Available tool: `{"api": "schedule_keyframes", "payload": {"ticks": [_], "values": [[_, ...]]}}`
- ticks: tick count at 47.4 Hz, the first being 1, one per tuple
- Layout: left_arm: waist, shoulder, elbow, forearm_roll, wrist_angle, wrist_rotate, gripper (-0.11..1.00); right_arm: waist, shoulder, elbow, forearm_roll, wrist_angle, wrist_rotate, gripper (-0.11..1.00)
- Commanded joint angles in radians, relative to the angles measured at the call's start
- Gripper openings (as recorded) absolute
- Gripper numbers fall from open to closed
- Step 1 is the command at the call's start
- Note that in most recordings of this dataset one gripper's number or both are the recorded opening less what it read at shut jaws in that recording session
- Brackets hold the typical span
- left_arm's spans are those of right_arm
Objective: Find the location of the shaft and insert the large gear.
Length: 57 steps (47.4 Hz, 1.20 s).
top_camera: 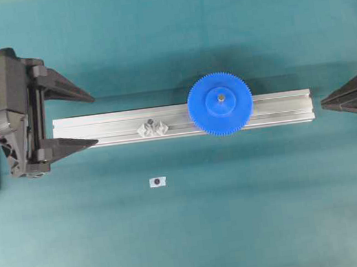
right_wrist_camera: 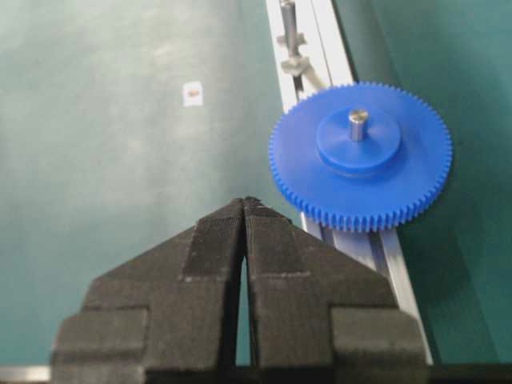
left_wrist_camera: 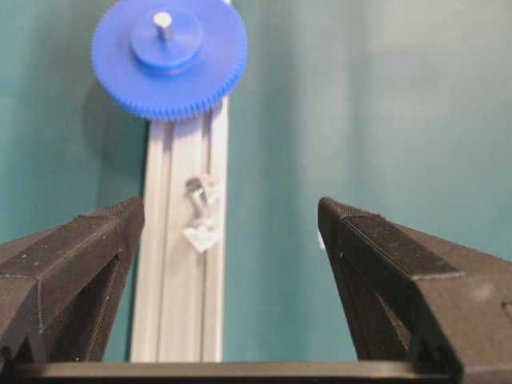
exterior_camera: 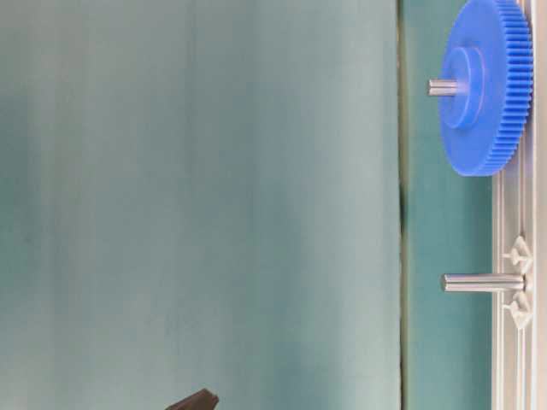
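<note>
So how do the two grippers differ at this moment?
The left gripper is open with its fingers spread wide; the right gripper is shut, fingers pressed together. The left's fingers straddle the rail end; the right's tip sits just clear of the opposite end. Both are black, empty and away from the large gear.

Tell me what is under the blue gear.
The gear sits across the rail, on a pin poking through its hub. The rail under it and the pin's base are hidden.
</note>
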Motion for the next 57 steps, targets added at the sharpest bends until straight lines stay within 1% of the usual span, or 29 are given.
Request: {"api": "schedule_keyframes", "payload": {"ticks": [1,57], "values": [[-0.003,-0.012,-0.009,0.002,-0.008,0.000,0.89,-0.006,0.008,-0.011,-0.002,-0.008,0.008,0.03],[-0.005,-0.037,0.011,0.003,-0.009,0.000,0.88,-0.008,-0.002,0.000,-0.002,-0.012,0.008,0.03]]}}
